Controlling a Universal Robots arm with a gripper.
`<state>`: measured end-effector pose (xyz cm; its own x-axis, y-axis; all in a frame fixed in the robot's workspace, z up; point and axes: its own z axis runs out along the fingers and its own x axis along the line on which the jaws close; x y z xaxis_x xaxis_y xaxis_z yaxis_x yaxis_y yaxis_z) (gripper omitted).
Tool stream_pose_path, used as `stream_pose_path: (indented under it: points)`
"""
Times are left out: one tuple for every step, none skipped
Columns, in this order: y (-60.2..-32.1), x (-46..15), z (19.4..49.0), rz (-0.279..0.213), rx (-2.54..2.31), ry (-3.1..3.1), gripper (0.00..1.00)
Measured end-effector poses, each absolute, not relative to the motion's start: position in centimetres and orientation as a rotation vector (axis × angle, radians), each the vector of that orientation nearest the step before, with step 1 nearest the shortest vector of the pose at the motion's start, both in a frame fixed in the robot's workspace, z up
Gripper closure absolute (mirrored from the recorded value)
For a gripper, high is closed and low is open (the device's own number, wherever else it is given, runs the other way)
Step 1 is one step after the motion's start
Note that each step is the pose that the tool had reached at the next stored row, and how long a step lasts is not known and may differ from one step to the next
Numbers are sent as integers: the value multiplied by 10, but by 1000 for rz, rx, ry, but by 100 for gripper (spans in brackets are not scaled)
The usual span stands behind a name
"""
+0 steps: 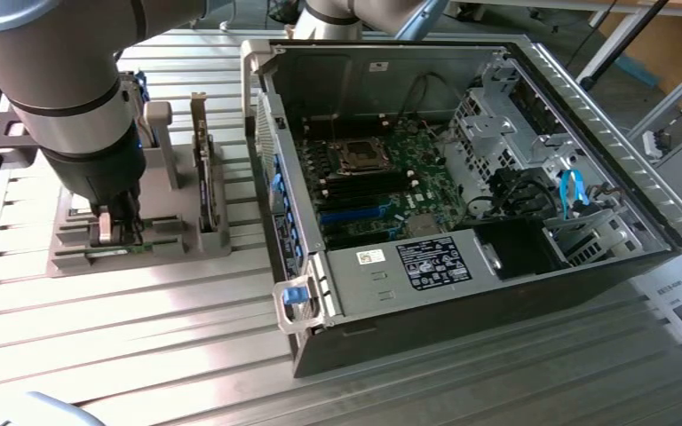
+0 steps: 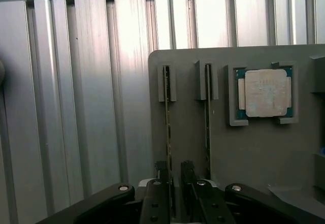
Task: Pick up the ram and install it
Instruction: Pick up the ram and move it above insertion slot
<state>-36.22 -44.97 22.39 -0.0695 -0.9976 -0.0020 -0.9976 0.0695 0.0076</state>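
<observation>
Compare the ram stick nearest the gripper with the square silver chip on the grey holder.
The long, thin green ram stick stands on edge in a slot; the square silver processor chip lies flat in a recess. The ram stick is narrow, the processor chip broad. The gripper straddles the ram stick; the processor chip sits apart from it. Both rest in the grey plastic holder.
</observation>
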Motion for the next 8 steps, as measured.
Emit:
stream_pose_path:
  points:
    - [-450,-362,223,-11,2140,-2295,75]
    - [-450,-362,223,-11,2140,-2295,75]
    - [-450,-362,222,-11,2140,-2295,75]
    - [-450,-362,221,-11,2140,-2295,75]
    - [-450,-362,220,-11,2140,-2295,75]
    - [-450,-362,220,-11,2140,-2295,75]
    - [-450,-362,219,-11,2140,-2295,75]
    - [-450,-362,218,-11,2140,-2295,75]
